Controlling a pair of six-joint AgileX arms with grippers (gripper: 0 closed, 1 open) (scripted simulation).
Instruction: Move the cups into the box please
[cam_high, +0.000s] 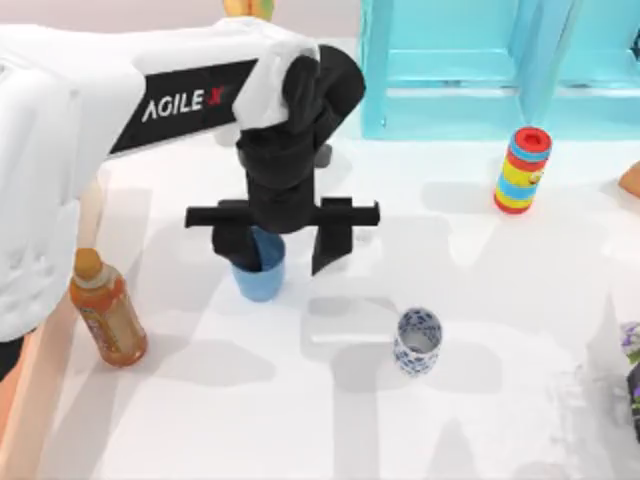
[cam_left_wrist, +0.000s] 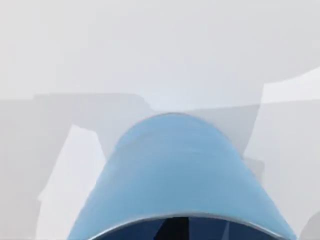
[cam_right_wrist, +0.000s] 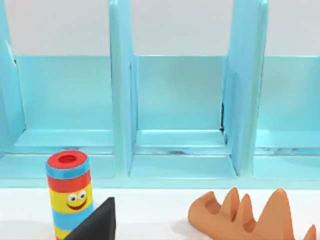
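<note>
Blue tumbler (cam_high: 259, 277) upright, mouth up, left pincer (cam_high: 283, 250) spread, one finger inside its rim, patterned cup (cam_high: 417, 341) upright nearby

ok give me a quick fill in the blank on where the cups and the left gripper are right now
1. The left gripper is down over the ____ cup.
2. The floral cup stands to that cup's ____ in the top view.
3. The bottle with the tan cap stands near the table's ____ edge.

Missing words: blue; right; left
</note>
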